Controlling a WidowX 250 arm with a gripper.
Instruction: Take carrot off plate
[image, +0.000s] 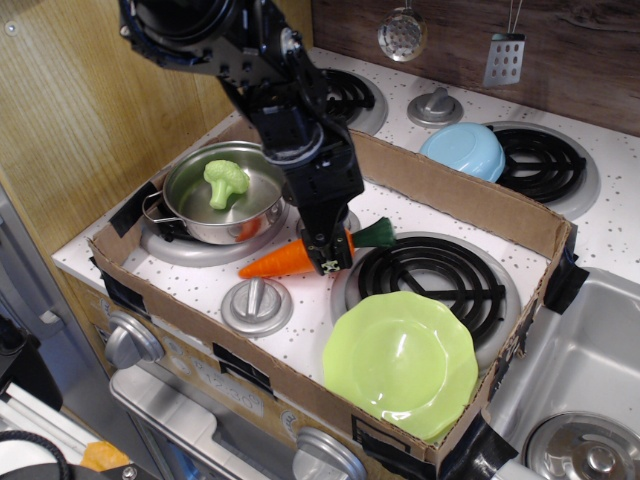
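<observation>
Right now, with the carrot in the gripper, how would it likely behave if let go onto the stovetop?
The carrot looks like rigid glossy plastic, so it probably keeps its shape. Its round, tapered body would likely roll in a curve toward the knob. The shine suggests a slick surface, so the gripper, clamped near the green top, may let it pivot.

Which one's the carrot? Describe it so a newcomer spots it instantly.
Look inside the cardboard tray on the toy stove, between the steel pot and the lime-green plate. The carrot sits crosswise in the black gripper. It is the only glossy orange tapered thing, with a dark green stub.
</observation>
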